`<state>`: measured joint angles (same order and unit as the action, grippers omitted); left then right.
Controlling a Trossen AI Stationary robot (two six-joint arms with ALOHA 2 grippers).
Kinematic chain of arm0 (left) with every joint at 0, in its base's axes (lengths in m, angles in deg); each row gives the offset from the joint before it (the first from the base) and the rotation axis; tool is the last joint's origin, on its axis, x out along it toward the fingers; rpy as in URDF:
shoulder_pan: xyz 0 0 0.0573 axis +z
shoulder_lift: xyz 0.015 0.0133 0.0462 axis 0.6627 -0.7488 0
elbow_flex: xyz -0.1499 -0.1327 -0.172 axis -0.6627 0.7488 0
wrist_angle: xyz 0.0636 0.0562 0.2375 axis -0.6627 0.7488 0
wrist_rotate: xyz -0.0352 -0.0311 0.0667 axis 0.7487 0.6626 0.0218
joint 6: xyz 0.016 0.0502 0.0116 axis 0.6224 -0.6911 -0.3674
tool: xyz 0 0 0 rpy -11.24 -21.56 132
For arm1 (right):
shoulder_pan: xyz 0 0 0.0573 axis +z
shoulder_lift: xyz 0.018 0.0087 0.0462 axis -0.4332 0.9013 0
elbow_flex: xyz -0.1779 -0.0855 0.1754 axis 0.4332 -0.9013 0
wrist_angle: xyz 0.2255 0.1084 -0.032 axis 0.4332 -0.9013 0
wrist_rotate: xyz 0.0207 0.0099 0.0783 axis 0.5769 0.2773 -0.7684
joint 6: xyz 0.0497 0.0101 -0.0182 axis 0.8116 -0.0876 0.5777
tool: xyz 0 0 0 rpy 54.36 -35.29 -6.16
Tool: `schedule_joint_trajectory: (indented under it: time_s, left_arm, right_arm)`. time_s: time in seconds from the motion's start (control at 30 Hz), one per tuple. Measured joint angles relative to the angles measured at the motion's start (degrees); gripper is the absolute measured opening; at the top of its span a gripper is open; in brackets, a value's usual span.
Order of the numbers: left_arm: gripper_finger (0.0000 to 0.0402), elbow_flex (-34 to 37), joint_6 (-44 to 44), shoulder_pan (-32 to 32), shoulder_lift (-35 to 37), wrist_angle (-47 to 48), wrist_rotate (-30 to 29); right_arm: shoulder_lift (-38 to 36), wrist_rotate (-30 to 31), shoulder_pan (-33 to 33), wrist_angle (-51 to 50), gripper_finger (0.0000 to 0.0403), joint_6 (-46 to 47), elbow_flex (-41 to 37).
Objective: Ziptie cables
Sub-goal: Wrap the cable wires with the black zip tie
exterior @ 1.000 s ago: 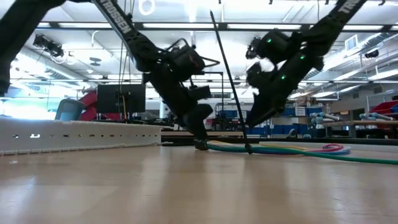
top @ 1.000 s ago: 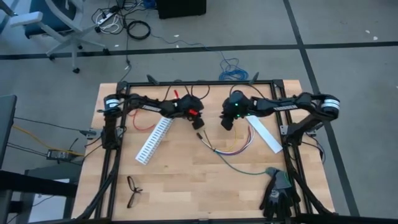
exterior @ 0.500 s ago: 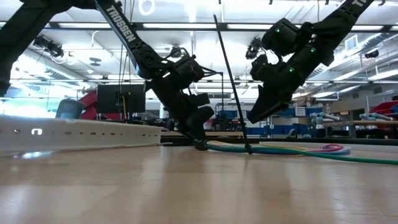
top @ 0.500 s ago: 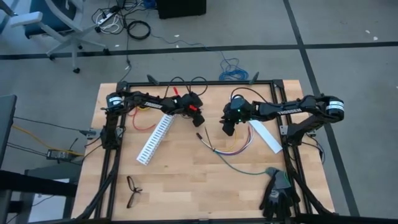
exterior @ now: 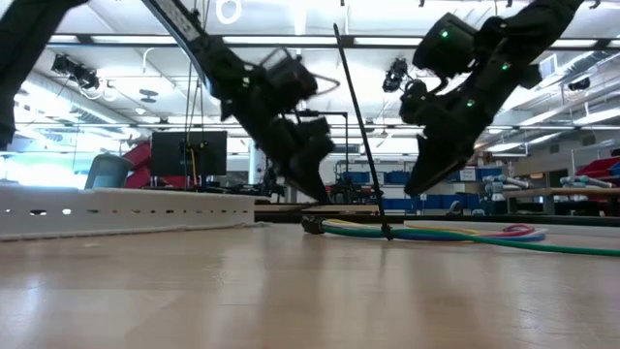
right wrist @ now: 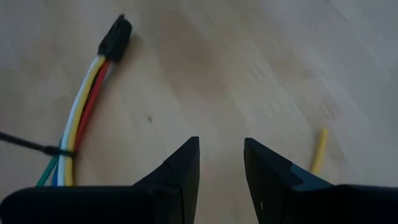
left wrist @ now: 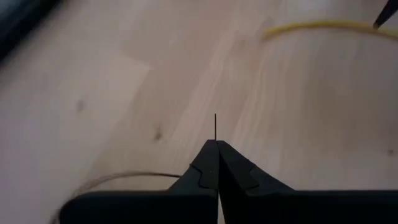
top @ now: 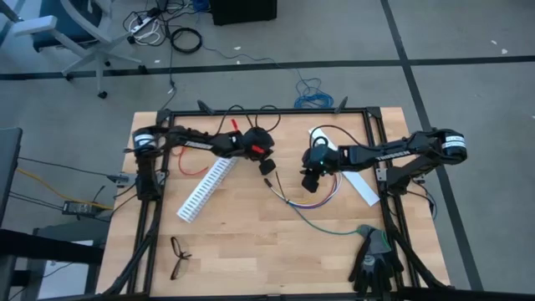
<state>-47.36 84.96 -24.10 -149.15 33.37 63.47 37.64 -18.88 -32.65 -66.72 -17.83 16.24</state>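
The cables (top: 309,203) lie in a loose coloured bundle mid-table, ending in a black connector (right wrist: 116,35). A black ziptie (right wrist: 37,148) wraps the bundle, and its long tail (exterior: 360,126) slants up from it. My left gripper (top: 267,167) hangs shut just above the wood by the connector end (exterior: 312,225). A hair-thin dark line (left wrist: 215,127) shows beyond its tips. My right gripper (top: 310,184) hovers open over bare wood beside the bundle (right wrist: 78,134), with nothing between its fingers. My left gripper is shut, and a thin dark line (left wrist: 215,124) sticks out past its fingertips along the fingers. I cannot tell what this line is or whether the fingers pinch it. The tips are clear of the table.
A long white slotted strip (top: 203,191) lies at the left, and a flat white strip (top: 355,180) at the right. Black eyeglasses (top: 178,256) and dark gloves (top: 372,261) sit near the front edge. A green cable (top: 330,230) curves toward the gloves.
My left gripper has shut and lifted off the table beside the cables' connector end, which stays on the wood. My right gripper has moved toward the near edge, closer to the bundle, and stays open. The ziptie's tail stands as before.
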Motion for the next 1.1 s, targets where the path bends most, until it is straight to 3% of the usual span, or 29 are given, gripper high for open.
schedule_joint_trajectory:
  time_s: [0.33,0.6,0.77,1.1]
  left_arm:
    - [0.0001,7.94,0.31,-4.76,12.52,-8.76,-4.28]
    - [0.0001,27.98,8.14,-9.94,21.81,-35.19,-3.4]
    - [0.0,34.64,8.88,-15.68,22.93,-49.48,-2.89]
    - [0.0,35.73,5.95,-20.55,22.44,-51.56,-7.31]
  right_arm:
    - [-3.84,6.15,8.34,-6.37,0.0113,5.63,-0.01]
    - [-5.25,10.62,17.53,-0.4,0.0113,15.08,-7.6]
    - [-6.1,9.21,22.77,0.39,0.0113,17.92,-9.35]
    - [1.04,5.17,23.06,10.41,0.0113,10.12,-6.33]
